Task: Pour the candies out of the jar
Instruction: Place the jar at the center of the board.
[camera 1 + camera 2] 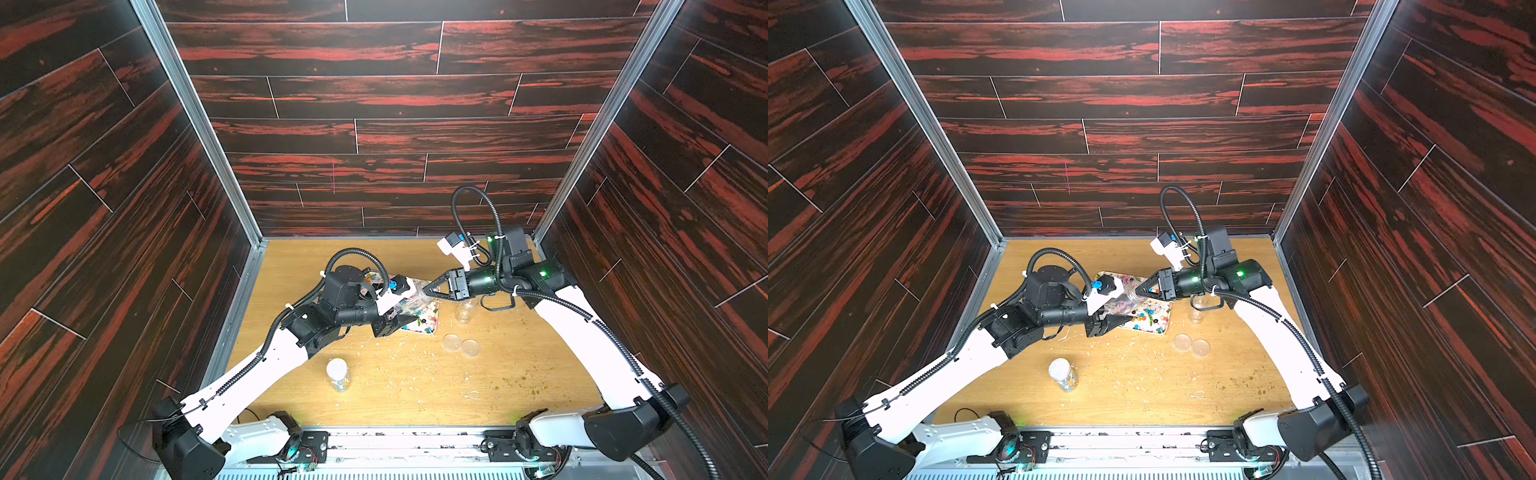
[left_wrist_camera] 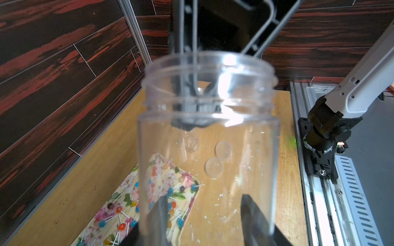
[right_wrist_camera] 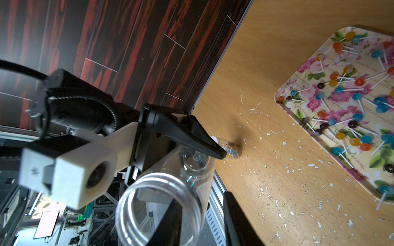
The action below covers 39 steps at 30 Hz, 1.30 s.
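Note:
My left gripper is shut on the clear jar, one finger on each side of its body. The jar lies tilted over the flowered tray and looks empty. The candies, small glossy balls on pale sticks, lie scattered across the tray. My right gripper is at the jar's mouth. One of its fingers is inside the rim and the other outside, with a gap to the wall.
A white-capped jar with candies inside stands on the near left of the table. Two clear lids and a small empty clear jar sit right of the tray. Pale and greenish crumbs litter the wood.

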Available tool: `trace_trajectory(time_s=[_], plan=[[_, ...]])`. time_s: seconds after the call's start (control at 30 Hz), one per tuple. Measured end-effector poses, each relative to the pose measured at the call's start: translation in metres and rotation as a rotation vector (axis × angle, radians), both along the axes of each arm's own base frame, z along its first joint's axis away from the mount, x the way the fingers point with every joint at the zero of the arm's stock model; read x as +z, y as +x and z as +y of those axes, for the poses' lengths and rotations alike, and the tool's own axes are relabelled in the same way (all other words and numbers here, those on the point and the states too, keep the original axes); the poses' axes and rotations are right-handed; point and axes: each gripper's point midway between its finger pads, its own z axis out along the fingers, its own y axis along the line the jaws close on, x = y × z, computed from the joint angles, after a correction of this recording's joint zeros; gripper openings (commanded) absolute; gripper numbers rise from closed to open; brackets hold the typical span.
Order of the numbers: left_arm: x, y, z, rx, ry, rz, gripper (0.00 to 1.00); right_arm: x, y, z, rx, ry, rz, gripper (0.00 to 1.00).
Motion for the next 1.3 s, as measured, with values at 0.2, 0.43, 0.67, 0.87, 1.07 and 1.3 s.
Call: trace_trajectory(time_s=[0.2, 0.43, 0.67, 0.87, 1.07, 1.3], plan=[[-0.005, -0.001, 0.000, -0.009, 0.021, 0.003, 0.54, -0.003, -0.002, 0.003, 0.016, -0.021, -0.001, 0.22], [-0.011, -0.002, 0.003, -0.010, 0.049, 0.017, 0.55, -0.010, -0.002, 0.005, 0.026, -0.065, -0.003, 0.08], [-0.014, -0.003, 0.004, -0.007, 0.062, 0.032, 0.59, -0.016, -0.002, 0.005, 0.034, -0.096, -0.008, 0.01], [-0.011, -0.003, 0.004, -0.009, 0.058, 0.022, 0.70, -0.021, -0.002, 0.002, 0.026, -0.129, -0.004, 0.00], [-0.011, -0.001, 0.005, 0.003, 0.063, 0.013, 0.86, -0.028, -0.004, 0.000, 0.027, -0.151, 0.024, 0.00], [0.002, 0.003, 0.015, 0.057, 0.061, -0.047, 1.00, -0.028, -0.005, 0.001, 0.030, -0.151, 0.027, 0.00]])
